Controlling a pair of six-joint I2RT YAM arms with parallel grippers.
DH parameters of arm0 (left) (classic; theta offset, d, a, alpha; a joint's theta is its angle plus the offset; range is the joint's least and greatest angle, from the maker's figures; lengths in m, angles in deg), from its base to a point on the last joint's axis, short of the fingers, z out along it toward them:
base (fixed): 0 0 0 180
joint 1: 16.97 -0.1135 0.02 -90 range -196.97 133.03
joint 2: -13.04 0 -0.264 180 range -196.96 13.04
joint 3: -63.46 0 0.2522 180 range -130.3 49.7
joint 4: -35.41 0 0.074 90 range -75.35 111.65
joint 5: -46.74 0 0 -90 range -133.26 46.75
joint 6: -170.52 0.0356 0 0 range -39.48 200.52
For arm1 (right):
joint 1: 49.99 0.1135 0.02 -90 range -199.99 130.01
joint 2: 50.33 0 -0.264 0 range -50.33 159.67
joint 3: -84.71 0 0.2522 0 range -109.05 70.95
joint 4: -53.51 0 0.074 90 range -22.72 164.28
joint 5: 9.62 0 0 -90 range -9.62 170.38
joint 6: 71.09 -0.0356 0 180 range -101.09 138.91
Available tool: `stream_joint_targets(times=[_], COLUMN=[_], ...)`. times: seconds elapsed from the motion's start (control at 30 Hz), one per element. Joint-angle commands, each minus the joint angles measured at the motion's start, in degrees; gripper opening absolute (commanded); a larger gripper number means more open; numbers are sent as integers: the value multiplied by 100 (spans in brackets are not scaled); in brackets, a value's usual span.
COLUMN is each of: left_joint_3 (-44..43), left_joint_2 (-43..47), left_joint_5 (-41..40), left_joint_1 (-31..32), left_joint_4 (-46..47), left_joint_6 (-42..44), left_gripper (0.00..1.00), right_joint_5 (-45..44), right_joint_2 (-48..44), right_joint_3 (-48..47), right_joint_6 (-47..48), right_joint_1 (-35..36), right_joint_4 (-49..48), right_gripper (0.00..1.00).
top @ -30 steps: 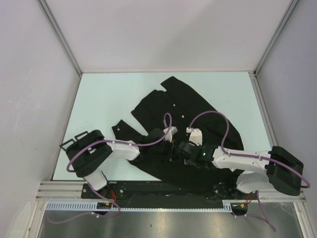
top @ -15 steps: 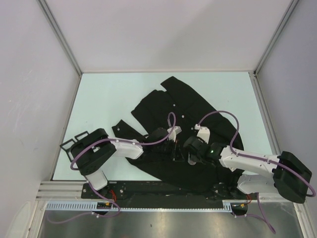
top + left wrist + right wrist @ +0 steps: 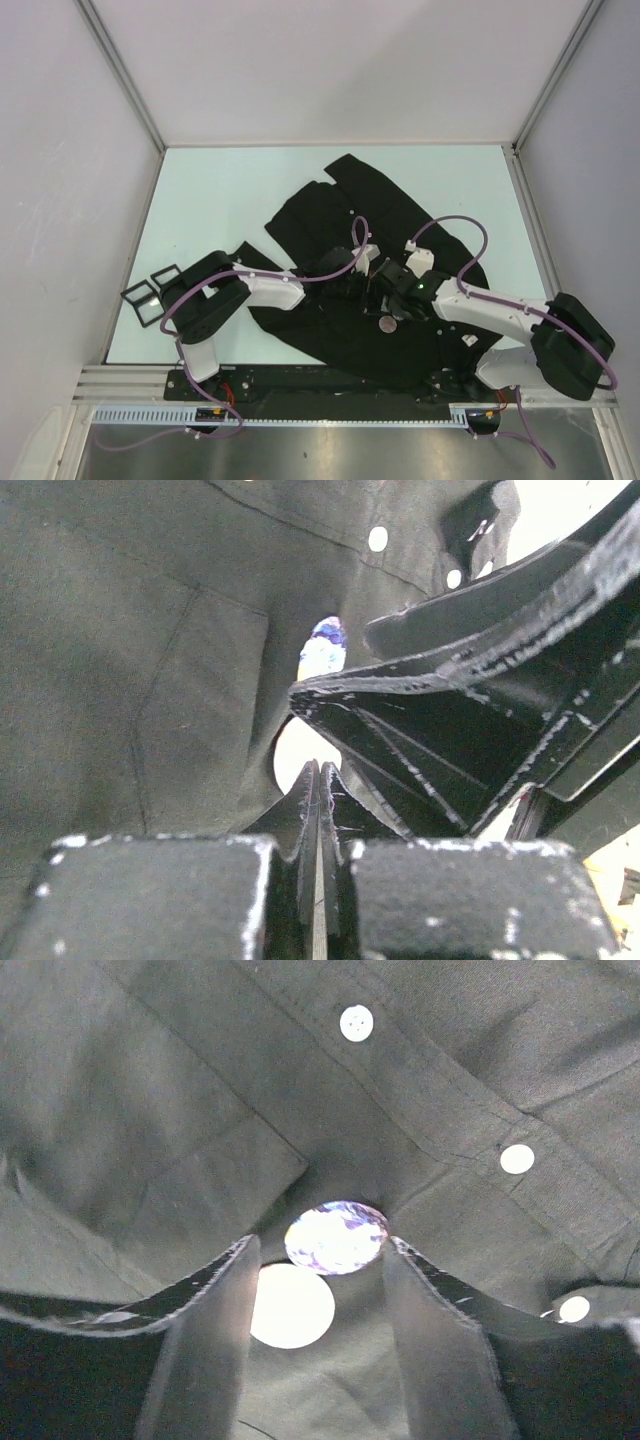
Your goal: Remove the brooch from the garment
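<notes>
In the top view the left arm has reached further to the right, and the grippers now meet over one spot. The small oval brooch, shiny with blue and violet glints, sits on the large black shirt of soft cloth, at the centre of the right wrist view. A pale round disc lies just below it; what it is I cannot tell. The right gripper has opened wider, one finger on each side of the brooch, not yet gripping it. The left gripper has pressed its fingers together; whether cloth is caught between them is unclear. I judge the brooch is framed but not yet removed.
</notes>
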Motion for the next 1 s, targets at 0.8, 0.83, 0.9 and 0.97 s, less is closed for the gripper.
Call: stream_joint_targets(times=[0.8,0.83,0.9,0.97], left_joint_3=[696,679,644,617], left_joint_2=[234,234,234,234], left_joint_5=[-416,-407,-389,-345], left_joint_1=[-4,-4,-4,-5], left_joint_4=[521,503,486,468], left_joint_6=[-98,-98,-81,-89], left_gripper=[22,22,22,22], right_joint_5=[-915,-915,-950,-1012], right_joint_2=[1627,1592,1469,1390], right_joint_3=[-1243,-1243,-1243,-1226], right_joint_6=[-1721,-1713,-1748,-1765], right_joint_1=[204,221,265,274], right_joint_4=[1339,1321,1321,1321], right_gripper=[41,39,35,24])
